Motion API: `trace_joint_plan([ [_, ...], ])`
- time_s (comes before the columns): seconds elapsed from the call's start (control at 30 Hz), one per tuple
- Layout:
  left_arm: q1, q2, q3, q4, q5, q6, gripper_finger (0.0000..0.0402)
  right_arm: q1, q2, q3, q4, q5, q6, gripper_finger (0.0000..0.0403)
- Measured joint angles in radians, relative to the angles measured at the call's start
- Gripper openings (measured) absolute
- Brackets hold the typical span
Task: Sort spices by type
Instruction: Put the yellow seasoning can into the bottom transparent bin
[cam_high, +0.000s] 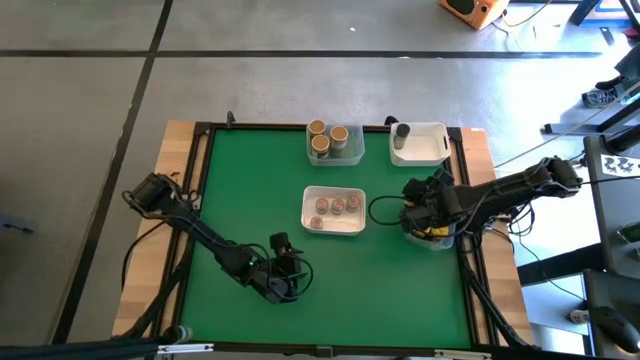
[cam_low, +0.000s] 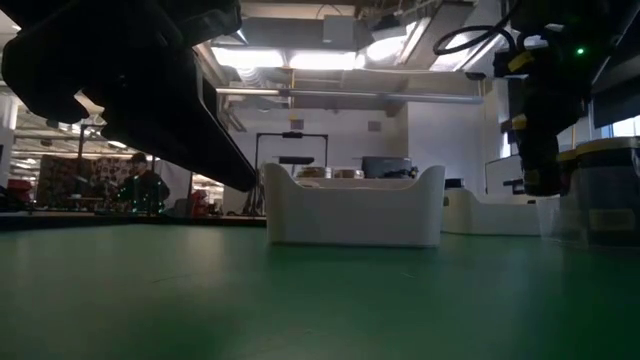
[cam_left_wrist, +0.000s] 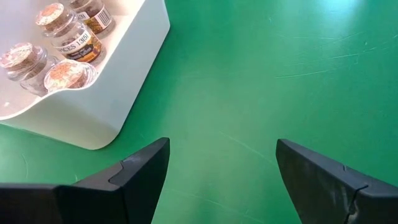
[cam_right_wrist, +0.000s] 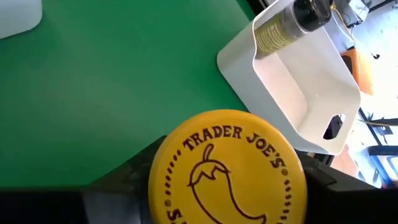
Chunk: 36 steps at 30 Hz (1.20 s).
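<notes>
The right gripper (cam_high: 425, 222) hangs over the clear tray (cam_high: 440, 240) at the right edge of the green table (cam_high: 250, 190), and its fingers are closed on a yellow-lidded spice jar (cam_right_wrist: 227, 168) — in the right wrist view the lid, printed with a chilli and a brand name, sits between the two dark fingers. More yellow lids (cam_high: 432, 232) show under the gripper in that tray.

The left gripper (cam_high: 283, 272) is low over bare green mat near the front of the table, well apart from the trays, its fingers (cam_left_wrist: 134, 180) spread wide with nothing between them.

Other spices are already grouped. The centre white tray (cam_high: 333, 224) holds four small jars with mottled tan tops (cam_high: 337, 206); the left wrist view shows them as glass jars with cork-like lids (cam_left_wrist: 65, 37). At the far edge a clear tray (cam_high: 350, 152) holds three larger tan-lidded jars (cam_high: 320, 144). Beside it, a white tray (cam_high: 430, 150) holds one dark-lidded jar (cam_high: 401, 133) — it stands in the corner nearest the clear tray.
</notes>
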Motion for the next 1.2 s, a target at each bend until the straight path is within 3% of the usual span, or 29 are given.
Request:
trace_joint_plan([
  [0.33,0.000,0.000,0.000,0.000,0.000,-0.005,0.0292,-0.001,0.002,0.026,-0.027,-0.009,0.024,0.0225],
  [0.67,0.002,0.000,0.000,0.000,0.000,-0.004,0.0292,-0.001,0.002,0.218,-0.345,-0.017,0.092,0.0225],
  [0.97,0.002,0.000,0.000,0.003,0.000,-0.010,0.0292,-0.001,-0.018,0.254,-0.338,-0.039,0.085,0.0225],
  [1.2,0.002,0.000,0.000,0.001,0.000,-0.014,0.0292,-0.001,-0.032,0.254,-0.337,-0.128,0.062,0.0225],
])
